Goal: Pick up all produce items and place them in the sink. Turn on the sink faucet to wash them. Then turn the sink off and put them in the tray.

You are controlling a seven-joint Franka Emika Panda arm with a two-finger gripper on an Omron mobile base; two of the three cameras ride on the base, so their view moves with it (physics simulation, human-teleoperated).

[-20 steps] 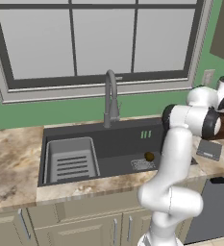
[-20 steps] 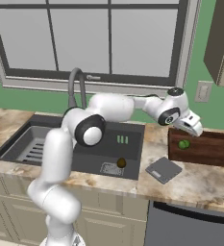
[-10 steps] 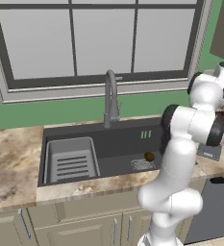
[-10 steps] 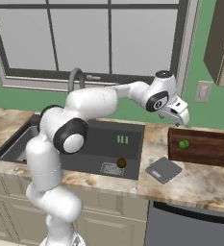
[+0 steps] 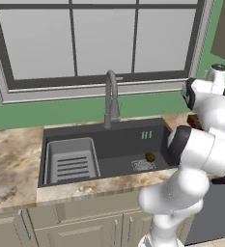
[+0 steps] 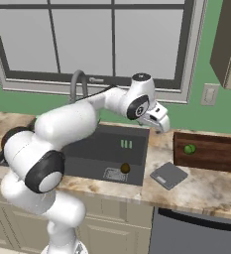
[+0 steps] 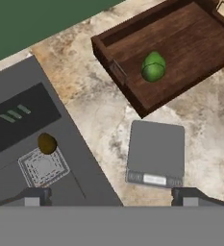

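— In the tray (image 7: 132, 91), what's there?
— The green item (image 7: 153, 66). The brown item (image 7: 46, 143) lies in the sink (image 7: 17, 120) by the grate. My tool (image 7: 111, 194) hangs released, empty, above the table (image 7: 104, 129).

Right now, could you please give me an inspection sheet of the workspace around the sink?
Surface: marbled beige counter around a dark sink.
Job's things: green produce item lies in the wooden tray; brown produce item lies in the sink beside the drain grate; faucet shows no water.
Clutter: flat grey square on the counter by the tray; ribbed grey rack in the sink.
Gripper: gripper open, empty, above the counter.
Cables: nothing seen.
Surroundings: window, green wall, cabinets below.
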